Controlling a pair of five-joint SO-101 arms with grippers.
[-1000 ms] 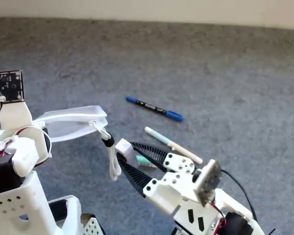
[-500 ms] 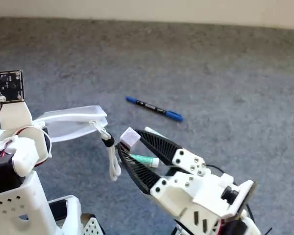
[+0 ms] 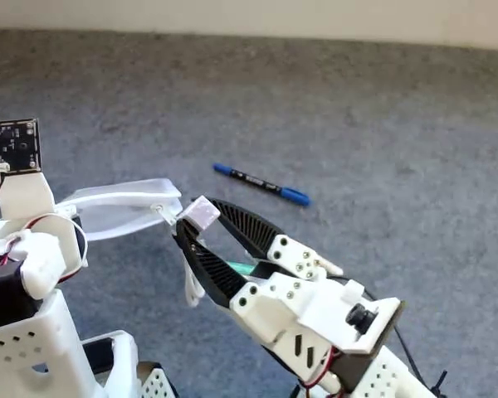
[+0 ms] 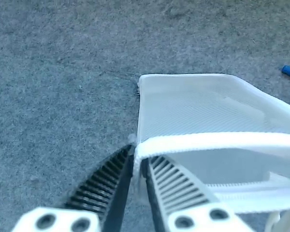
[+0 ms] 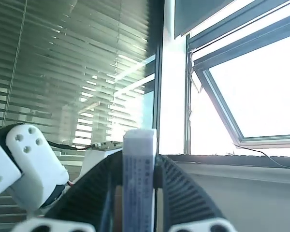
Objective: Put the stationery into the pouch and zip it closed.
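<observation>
Right gripper (image 3: 192, 220) jaws pinch small white rectangular eraser (image 3: 202, 213): light, stiff, we judge. Left gripper (image 4: 137, 157) jaws clamp floppy translucent mesh pouch (image 4: 193, 106) by its rim.

white plastic arm shells (image 3: 41, 340) | black ribbed fingers (image 3: 242, 225) | little round screws (image 3: 292, 255) | thin red wire (image 3: 43, 219) | dark square circuit board (image 3: 12, 145)

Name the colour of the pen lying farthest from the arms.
Blue; the pen shows best in the high view.
</observation>
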